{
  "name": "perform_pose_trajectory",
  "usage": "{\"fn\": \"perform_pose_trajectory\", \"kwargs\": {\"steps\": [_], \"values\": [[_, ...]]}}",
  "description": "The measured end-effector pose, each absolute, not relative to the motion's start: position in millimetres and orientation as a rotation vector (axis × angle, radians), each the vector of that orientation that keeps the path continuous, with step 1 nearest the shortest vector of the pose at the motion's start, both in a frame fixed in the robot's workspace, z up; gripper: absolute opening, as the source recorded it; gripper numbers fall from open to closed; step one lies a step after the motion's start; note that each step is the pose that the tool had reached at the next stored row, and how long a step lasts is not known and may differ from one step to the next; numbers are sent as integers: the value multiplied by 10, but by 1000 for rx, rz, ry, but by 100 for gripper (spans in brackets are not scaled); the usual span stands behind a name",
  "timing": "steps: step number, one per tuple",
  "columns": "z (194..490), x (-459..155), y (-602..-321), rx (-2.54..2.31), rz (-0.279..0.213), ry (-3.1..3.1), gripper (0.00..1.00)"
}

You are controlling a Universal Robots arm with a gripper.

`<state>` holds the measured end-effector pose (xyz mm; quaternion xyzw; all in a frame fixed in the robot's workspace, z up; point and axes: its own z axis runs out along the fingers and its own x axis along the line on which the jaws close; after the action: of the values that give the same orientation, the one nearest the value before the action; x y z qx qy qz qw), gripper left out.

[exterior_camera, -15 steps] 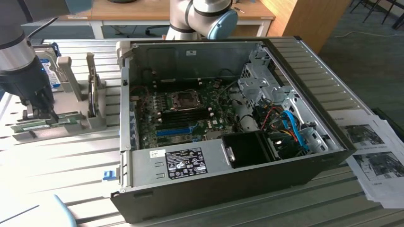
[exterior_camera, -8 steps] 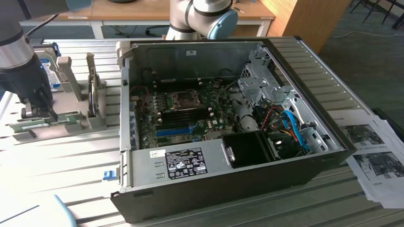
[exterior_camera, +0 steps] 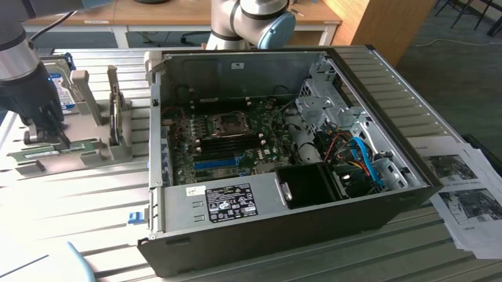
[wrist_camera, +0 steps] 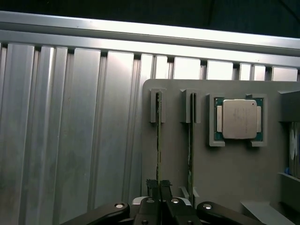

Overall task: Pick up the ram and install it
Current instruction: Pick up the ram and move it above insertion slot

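The ribbed metal table gleams; the grey plastic holder looks matt.

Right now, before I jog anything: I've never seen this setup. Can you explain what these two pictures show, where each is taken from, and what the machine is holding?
The machine is one robot arm with a gripper. The exterior view comes from a camera off the arm: a slatted metal table carrying an open computer case and printed papers. The wrist view rides on the arm and looks past the gripper at a grey holder. The gripper is shut on the ram, a thin strip standing on edge in the holder, beside a second strip and a processor chip.
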<state>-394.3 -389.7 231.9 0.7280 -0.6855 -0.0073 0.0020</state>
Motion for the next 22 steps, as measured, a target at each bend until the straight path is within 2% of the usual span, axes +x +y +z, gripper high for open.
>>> {"fn": "perform_pose_trajectory", "kwargs": {"steps": [5, 8, 22], "values": [[2374, -3942, -3897, 2284, -22, -2151, 11], [2512, -3941, -3897, 2283, -20, -2149, 11], [2686, -3937, -3897, 2282, -21, -2148, 11]]}}
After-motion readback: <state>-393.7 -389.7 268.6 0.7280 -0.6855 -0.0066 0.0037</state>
